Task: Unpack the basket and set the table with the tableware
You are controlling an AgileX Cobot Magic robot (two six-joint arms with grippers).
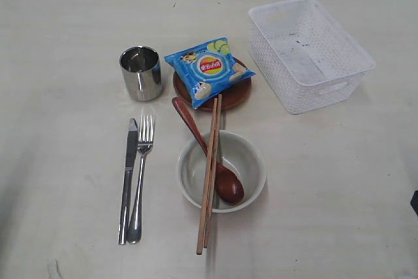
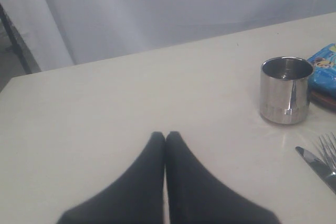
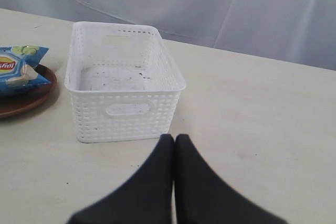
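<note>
1. The white lattice basket [image 1: 277, 76] stands empty on the counter [image 1: 65, 44], beside the plate [image 1: 238, 95]. The steel cup [image 1: 141, 73], knife [image 1: 128, 181], fork [image 1: 140, 174] and bowl [image 1: 189, 171] are laid out.
2. The left fingers [image 2: 152, 182] and right fingers [image 3: 157, 182] are pressed together, holding nothing.
3. Unpacking looks finished; no further grasp seems needed.

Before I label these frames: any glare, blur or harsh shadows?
Exterior view: soft even light, faint shadows, chip bag glossy. Left wrist view: jaws blurred, steel cup crisp with bright reflections. Right wrist view: jaws blurred, basket sharp.

exterior: high, down on table [image 1: 65, 44] | left wrist: low, shares cup [image 2: 286, 90] | right wrist: low, shares basket [image 3: 126, 108]
</note>
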